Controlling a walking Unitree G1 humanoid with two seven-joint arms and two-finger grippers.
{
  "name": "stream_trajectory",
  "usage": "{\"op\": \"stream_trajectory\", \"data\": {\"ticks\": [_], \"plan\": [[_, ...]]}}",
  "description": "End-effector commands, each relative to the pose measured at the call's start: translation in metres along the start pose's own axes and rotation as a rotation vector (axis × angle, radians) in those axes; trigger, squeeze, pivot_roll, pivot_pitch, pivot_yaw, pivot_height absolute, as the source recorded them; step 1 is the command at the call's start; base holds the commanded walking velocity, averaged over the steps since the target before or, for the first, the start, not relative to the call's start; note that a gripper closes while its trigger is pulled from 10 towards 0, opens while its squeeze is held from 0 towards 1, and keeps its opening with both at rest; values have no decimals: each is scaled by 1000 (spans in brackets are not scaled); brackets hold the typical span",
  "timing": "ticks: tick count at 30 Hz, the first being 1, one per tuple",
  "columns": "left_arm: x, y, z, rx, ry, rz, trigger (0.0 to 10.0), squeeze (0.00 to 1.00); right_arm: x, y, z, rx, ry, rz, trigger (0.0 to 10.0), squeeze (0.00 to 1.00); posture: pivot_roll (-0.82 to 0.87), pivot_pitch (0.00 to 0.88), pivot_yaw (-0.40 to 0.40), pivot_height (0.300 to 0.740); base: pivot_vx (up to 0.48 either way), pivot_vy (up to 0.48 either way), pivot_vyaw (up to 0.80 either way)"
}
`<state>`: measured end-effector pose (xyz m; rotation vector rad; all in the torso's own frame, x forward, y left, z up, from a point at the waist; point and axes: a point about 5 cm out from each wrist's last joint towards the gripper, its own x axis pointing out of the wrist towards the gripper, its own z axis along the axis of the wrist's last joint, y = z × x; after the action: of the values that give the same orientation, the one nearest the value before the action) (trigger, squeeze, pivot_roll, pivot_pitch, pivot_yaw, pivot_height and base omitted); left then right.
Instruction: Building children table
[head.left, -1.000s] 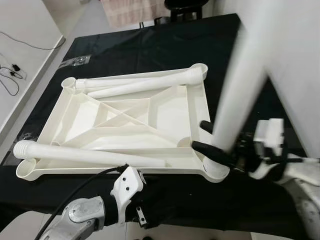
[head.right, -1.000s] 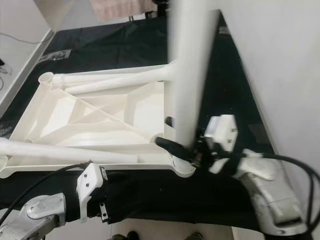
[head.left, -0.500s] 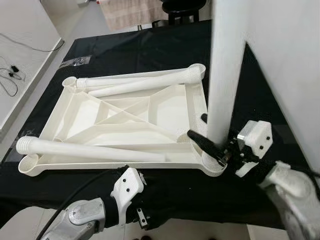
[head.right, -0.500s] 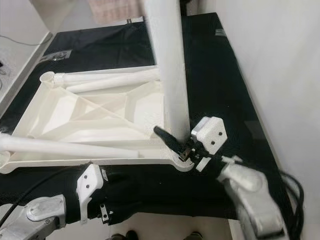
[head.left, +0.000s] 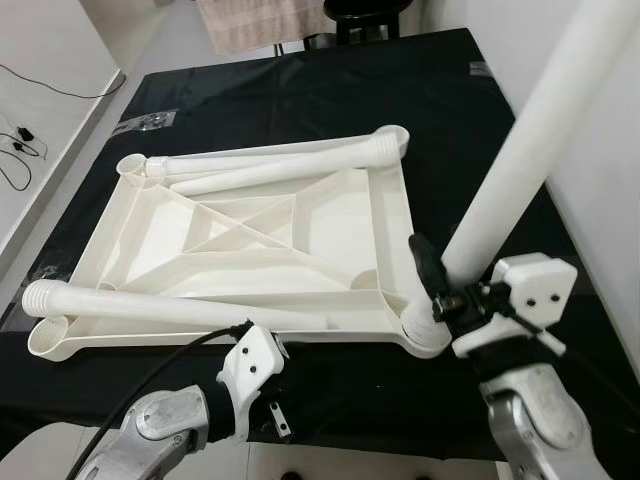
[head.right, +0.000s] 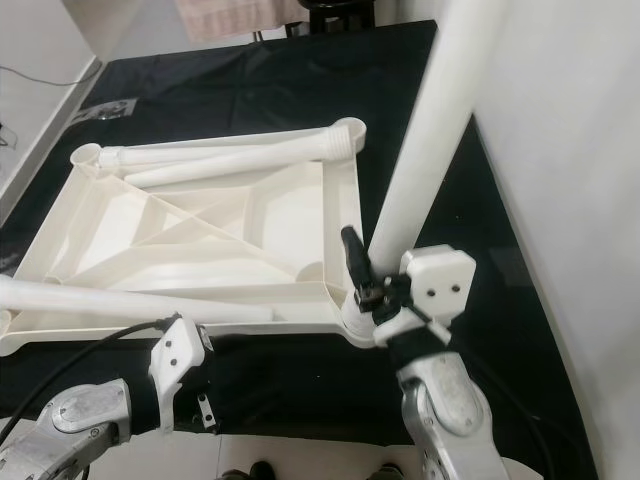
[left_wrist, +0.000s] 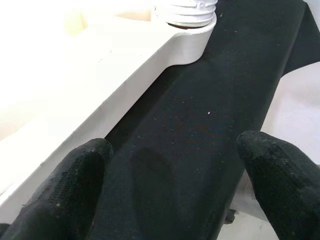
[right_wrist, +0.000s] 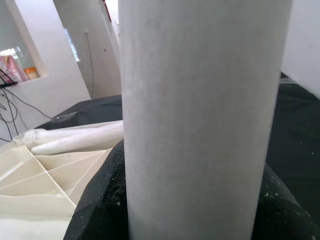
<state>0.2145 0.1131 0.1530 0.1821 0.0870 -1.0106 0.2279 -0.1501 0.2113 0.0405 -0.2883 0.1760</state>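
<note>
On black cloth (head.left: 300, 95) over a table, beside white wall (head.left: 30, 30): upturned white tabletop (head.left: 270, 240), ribs up. Right gripper (head.left: 440, 285) clamped on a white leg (head.left: 500, 200), tilted, foot at near right corner socket. Left gripper (left_wrist: 170, 170) spread wide, holding nothing, just beside near edge. Three loose legs (head.left: 270, 165) lying across tabletop. No legible writing.

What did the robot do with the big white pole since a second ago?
The right gripper still clamps the table leg near its foot at the tabletop's near right corner socket. The leg stood almost upright half a second ago; now its top leans away to the robot's right. The left gripper stays open by the near edge. The three loose legs haven't moved.
</note>
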Motion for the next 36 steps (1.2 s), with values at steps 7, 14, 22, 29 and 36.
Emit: {"op": "stream_trajectory", "data": {"ticks": [7,14,22,29,36], "plan": [[-4,21,10,36,-22,73,10000,0,17,2,-2,50,18,210,10000,0,-107,220,160,740,0,0,0],[-5,33,31,46,-98,94,10000,0,19,9,23,94,-54,522,10000,0,-105,193,152,740,0,0,0],[-16,65,52,25,-183,156,10000,0,28,6,37,173,-121,593,10000,0,-104,167,145,740,0,0,0],[-35,86,101,-77,-396,11,10000,1000,44,9,27,-26,-63,617,10000,0,-104,130,133,740,0,0,0],[-46,87,160,-97,-582,-332,10000,1000,70,18,19,-249,14,589,10000,0,-101,101,128,740,0,0,0]]}}
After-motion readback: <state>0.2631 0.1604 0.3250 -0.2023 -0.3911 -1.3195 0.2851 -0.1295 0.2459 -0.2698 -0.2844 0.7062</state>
